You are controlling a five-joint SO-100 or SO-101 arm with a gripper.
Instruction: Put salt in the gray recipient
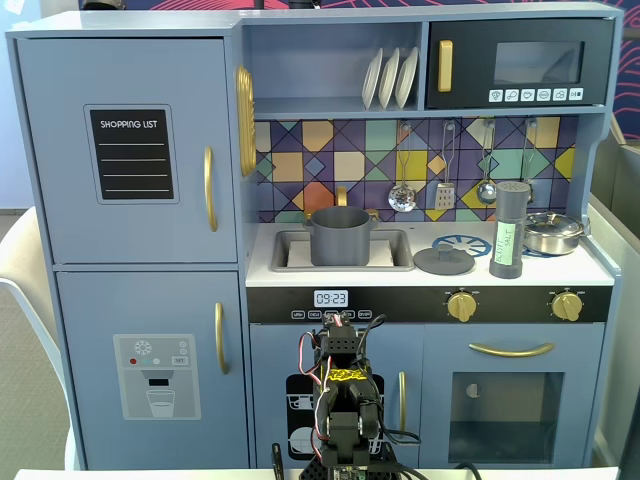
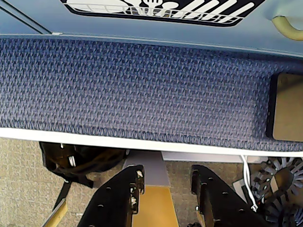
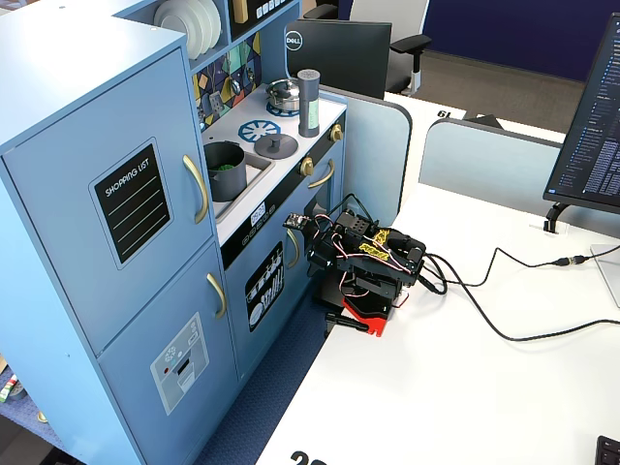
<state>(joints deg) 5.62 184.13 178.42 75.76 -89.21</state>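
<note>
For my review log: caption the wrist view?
Open hand hangs empty over blue carpet beside the toy kitchen.

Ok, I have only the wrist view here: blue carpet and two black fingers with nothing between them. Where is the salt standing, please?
Observer: In a fixed view the salt stands upright on the counter, just right of the flat gray lid.
Operator: And the gray pot?
Observer: The gray pot sits in the sink, left of that lid, and it has no lid on.
Operator: Is the arm close to them?
Observer: No. The arm is folded low on the white table, in front of the toy kitchen and below the level of the counter.
</note>
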